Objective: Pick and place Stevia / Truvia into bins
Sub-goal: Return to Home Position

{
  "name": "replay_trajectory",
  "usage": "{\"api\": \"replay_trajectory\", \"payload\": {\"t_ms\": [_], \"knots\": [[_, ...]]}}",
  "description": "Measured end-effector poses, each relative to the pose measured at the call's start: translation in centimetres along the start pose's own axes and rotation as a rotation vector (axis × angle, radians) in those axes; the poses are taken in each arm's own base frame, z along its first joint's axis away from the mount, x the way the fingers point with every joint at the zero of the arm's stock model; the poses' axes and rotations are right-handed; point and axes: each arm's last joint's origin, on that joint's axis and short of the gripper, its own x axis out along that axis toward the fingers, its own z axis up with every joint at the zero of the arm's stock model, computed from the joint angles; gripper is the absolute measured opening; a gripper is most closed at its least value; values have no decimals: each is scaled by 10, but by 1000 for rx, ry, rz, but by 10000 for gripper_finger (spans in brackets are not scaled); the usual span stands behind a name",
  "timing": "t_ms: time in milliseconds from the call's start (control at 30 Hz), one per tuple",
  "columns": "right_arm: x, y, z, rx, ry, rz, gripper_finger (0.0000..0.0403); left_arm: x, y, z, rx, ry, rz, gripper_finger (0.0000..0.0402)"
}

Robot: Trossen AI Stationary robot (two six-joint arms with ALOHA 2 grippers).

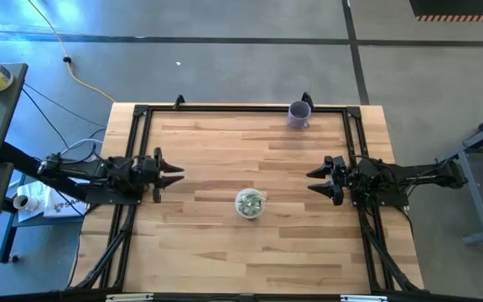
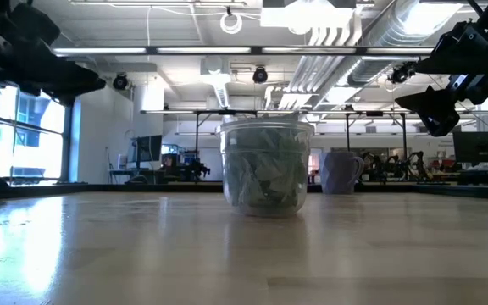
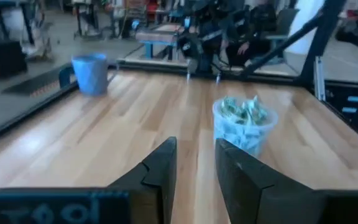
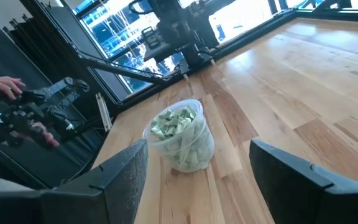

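— Near the middle of the worktop [image 1: 225, 252], what is that?

— A small clear plastic cup [image 1: 251, 204], standing upright. It sits a little toward the near edge, roughly midway between the two arms.

— And the Stevia sachets [image 4: 174, 121]?

— All the ones I can see are inside the cup, a jumbled heap of pale green and white packets that reaches close to the rim. I see none lying loose on the wood.

— Where is the left gripper [image 3: 196, 146]?

— Over the left side of the worktop, well apart from the cup and pointing toward it. Its fingers are parted by a narrow gap and grasp nothing. From table height it hangs clear above the surface.

— The right gripper [image 1: 312, 182]?

— Mirrored on the right side, also aimed inward and also well apart from the cup. Its fingers are spread wide and empty, and it too hangs above the wood.

— Anything else on the worktop?

— A purple mug [image 1: 299, 114] near the far edge, on the right arm's half, upright with its handle showing. It is well apart from the clear cup and from both grippers.

— And beyond the worktop?

— The right wrist view catches a person's hand [image 4: 2, 87] on a dark handle off to the side.
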Motion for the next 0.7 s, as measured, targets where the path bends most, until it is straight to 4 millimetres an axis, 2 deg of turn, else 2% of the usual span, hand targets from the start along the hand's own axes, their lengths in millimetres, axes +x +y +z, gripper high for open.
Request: {"api": "replay_trajectory", "payload": {"t_ms": [100,300,700], "knots": [[0,0,0,0,1,0,271,1,5,1,55,-9,19,137],[0,0,0,0,1,0,271,2,17,1,-37,-16,169,135],[0,0,0,0,1,0,271,2,18,1,-38,-20,182,136]]}}
